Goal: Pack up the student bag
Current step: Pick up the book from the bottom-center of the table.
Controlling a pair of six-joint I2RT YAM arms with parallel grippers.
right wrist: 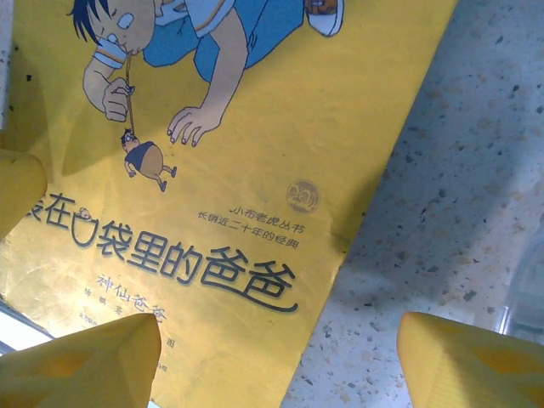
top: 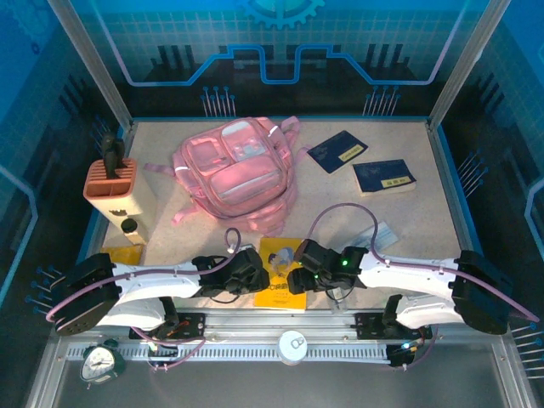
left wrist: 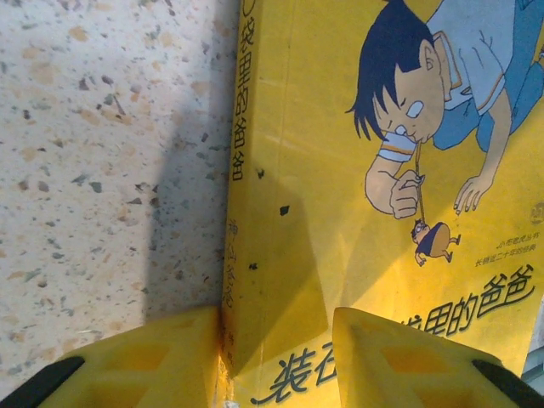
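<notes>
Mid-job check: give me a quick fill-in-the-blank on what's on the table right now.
The left gripper and right gripper both hang over a ____ book.
The student bag is ____ in colour.
Right of it lie ____ dark blue books.
The pen holder stands to the bag's ____.
Missing words: yellow; pink; two; left.

A yellow paperback book with a cartoon boy on its cover point(top: 274, 293) lies flat at the middle of the speckled beige worktop's point(top: 425, 229) near edge; an orange-and-cream plastic pen holder box point(top: 115, 194) stands upright by the left edge; a dark blue booklet with a yellow label point(top: 337, 150) lies towards the far right corner; a second dark blue booklet point(top: 384, 177) lies just beside it, nearer the right edge.
</notes>
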